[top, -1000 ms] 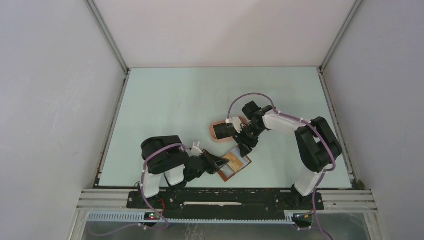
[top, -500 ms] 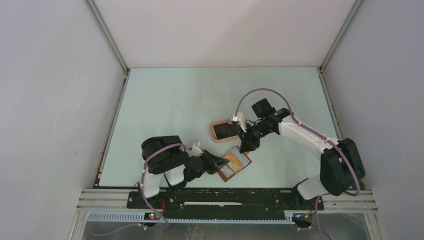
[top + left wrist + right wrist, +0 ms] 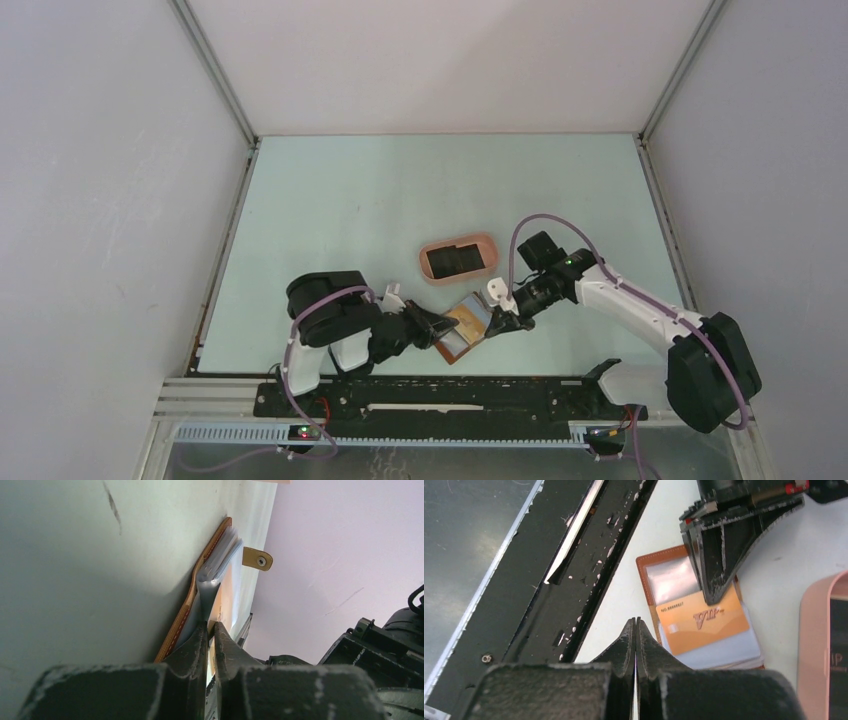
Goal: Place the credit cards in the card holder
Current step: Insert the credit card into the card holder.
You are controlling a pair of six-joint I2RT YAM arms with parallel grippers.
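Note:
The brown card holder (image 3: 455, 346) lies open near the table's front edge, with a tan credit card (image 3: 704, 622) marked VIP resting on its clear pockets (image 3: 671, 580). My left gripper (image 3: 446, 328) reaches in from the left, its jaws nearly together on a thin pocket leaf (image 3: 210, 582) at the tan card's edge. One of its fingers (image 3: 719, 565) lies over the holder. My right gripper (image 3: 636, 621) is shut and empty, over the table just beside the holder's edge (image 3: 644, 580). A black credit card (image 3: 453, 260) lies in the pink tray.
The pink oval tray (image 3: 480, 240) stands just behind the card holder. A black metal rail (image 3: 589, 555) runs along the table's near edge, close under my right gripper. White walls enclose the table on three sides.
My right arm has swung up from the pink tray to the card holder's right side, and its jaws have closed. The left arm has stayed in place.

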